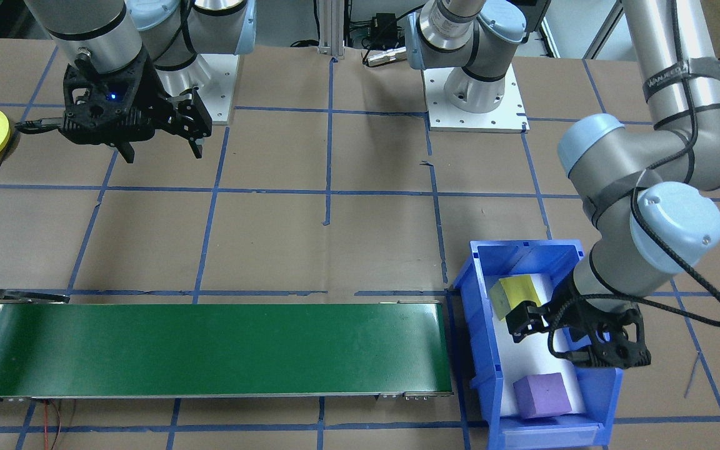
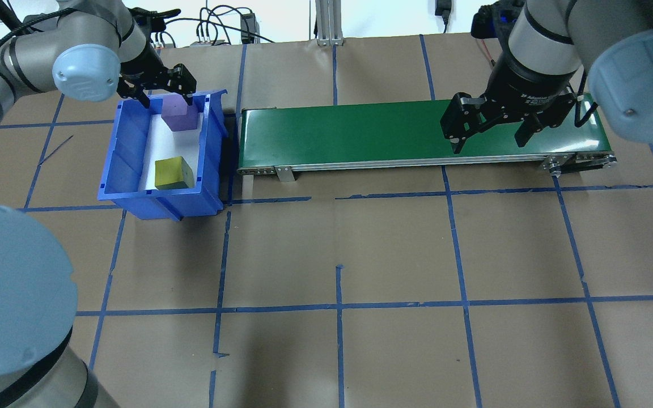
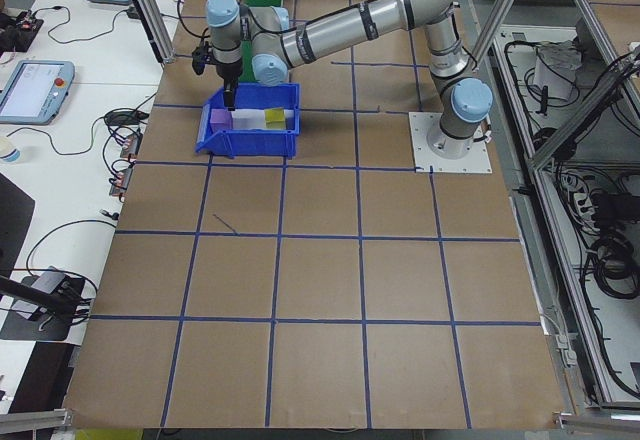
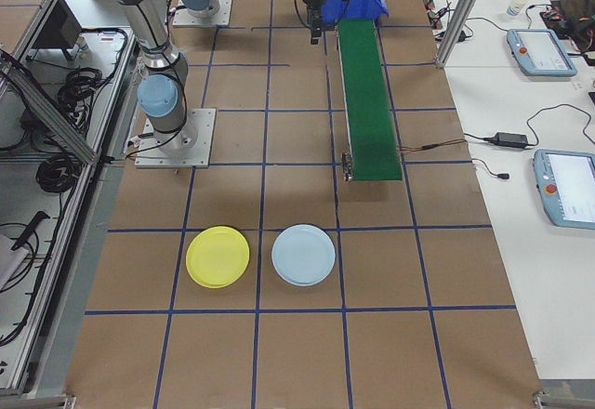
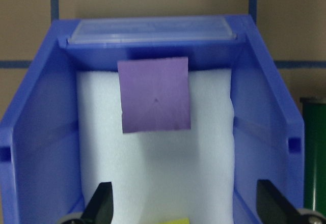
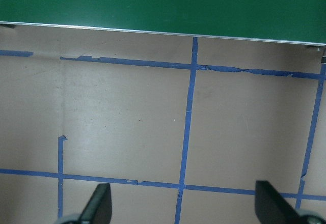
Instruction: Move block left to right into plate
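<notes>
The left gripper (image 2: 162,93) is hanging over the blue bin (image 2: 128,164), its jaws spread wide and gripping nothing. In the left wrist view its two fingertips (image 5: 102,203) are sitting at the lower corners, one near each side wall of the bin, and the purple block (image 5: 155,102) is lying ahead of them on the white foam liner (image 5: 158,173), near the bin's end wall; the block is between the lines of the two fingers but not touching either. In the overhead view the same purple block (image 2: 179,115) is showing just below the open fingers. The yellow block (image 2: 173,173) is resting in the other half of the bin, apart from the purple one; only its top edge is peeking in at the bottom of the wrist view.

The right gripper (image 2: 491,127) is hovering beside the middle of the green conveyor belt (image 2: 360,133), jaws wide and empty, with bare brown table (image 6: 127,122) and blue tape lines beneath it.

The yellow plate (image 4: 218,257) is lying on the table beyond the belt's end, just beside a pale blue plate (image 4: 303,255), well apart from both grippers and both blocks
</notes>
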`<state>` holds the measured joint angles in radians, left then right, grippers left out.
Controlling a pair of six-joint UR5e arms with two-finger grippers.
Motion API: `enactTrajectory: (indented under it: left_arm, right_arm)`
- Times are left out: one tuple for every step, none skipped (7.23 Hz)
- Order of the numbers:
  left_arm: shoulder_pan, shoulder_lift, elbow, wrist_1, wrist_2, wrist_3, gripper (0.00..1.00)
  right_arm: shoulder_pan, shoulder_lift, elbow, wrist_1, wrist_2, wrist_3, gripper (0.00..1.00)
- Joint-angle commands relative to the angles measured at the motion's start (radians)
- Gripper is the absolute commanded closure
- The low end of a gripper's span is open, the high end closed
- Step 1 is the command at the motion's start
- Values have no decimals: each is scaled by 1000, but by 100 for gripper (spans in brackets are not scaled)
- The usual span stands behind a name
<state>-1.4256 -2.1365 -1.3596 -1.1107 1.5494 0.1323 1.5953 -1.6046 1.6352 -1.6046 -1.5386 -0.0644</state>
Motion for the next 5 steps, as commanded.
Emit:
enactTrajectory:
  left_arm:
    - [1, -80, 65, 21, 3, 4, 0]
    - [1, -95, 60, 40, 4, 4, 0]
    - [4, -109, 51, 44, 4, 4, 0]
    - [4, -117, 57, 46, 9, 4, 0]
    - [4, -128, 54, 61, 9, 4, 0]
  right_arm:
    - [0, 0, 0, 0, 0, 0, 0]
    - [0, 0, 0, 0, 0, 0, 0]
    - [0, 0, 0, 0, 0, 0, 0]
    - [0, 0, 0, 0, 0, 0, 0]
    - [0, 0, 0, 0, 0, 0, 0]
